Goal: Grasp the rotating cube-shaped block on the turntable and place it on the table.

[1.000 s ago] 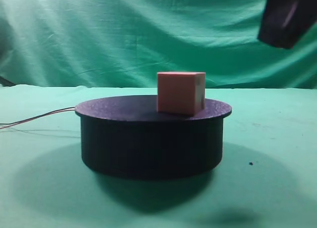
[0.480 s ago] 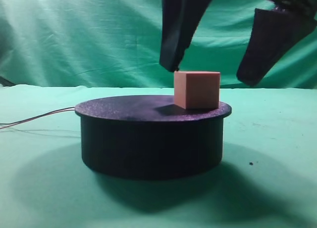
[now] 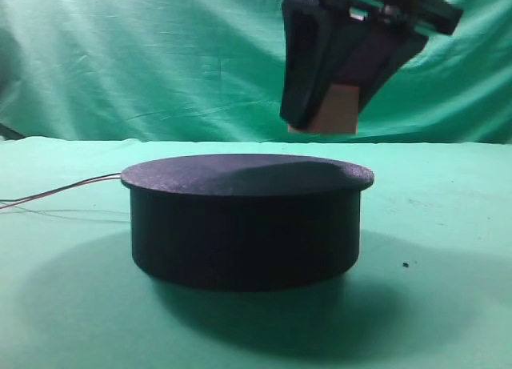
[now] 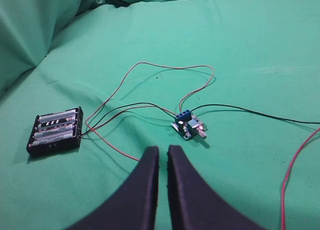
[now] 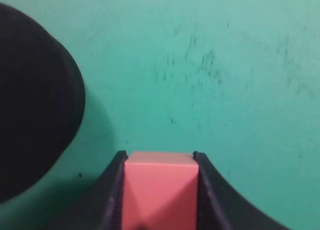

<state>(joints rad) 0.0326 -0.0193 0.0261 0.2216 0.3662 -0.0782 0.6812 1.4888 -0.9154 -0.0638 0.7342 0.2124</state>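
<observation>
The black turntable stands on the green table with its top bare. My right gripper is shut on the pinkish-tan cube-shaped block and holds it in the air above the disc's right part. In the right wrist view the block sits between both fingers, over green cloth, with the turntable at the left. My left gripper is shut and empty, over the table away from the turntable.
Thin wires lead off the turntable to the left. In the left wrist view a black battery holder and a small blue circuit board lie on the cloth, joined by red and black wires.
The right gripper has closed on the block and lifted it off the turntable, up and slightly right. The disc top is now bare.
</observation>
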